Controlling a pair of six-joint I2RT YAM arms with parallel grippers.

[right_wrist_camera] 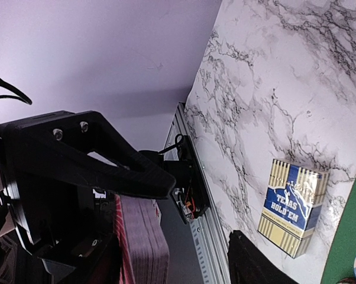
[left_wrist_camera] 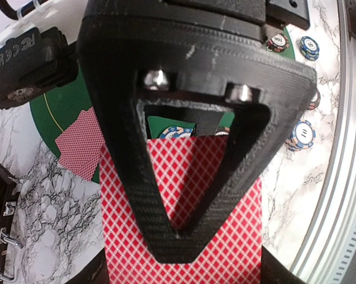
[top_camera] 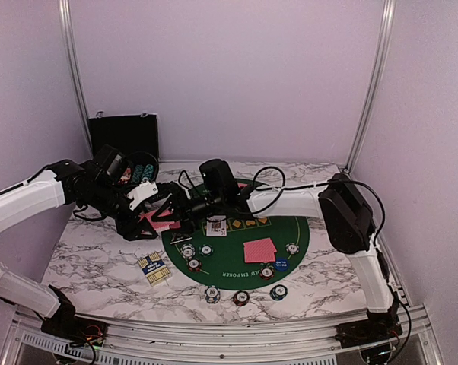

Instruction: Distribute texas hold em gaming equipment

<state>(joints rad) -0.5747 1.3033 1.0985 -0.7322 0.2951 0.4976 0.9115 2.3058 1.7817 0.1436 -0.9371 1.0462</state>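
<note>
Card box [top_camera: 151,268] lay on the marble, off the green mat [top_camera: 229,257] at its 8 o'clock. Left gripper [top_camera: 162,215] hung over the mat's 10 o'clock edge, jaws pinching a deck [left_wrist_camera: 237,236] of red-backed cards. Right gripper [top_camera: 188,211] was just beside it, fingers spread, one well clear of the deck's edge. Three chips [top_camera: 241,297] sat in a row off the mat's 6 o'clock edge. Loose red-backed cards [top_camera: 259,249] lay near mat centre.
</note>
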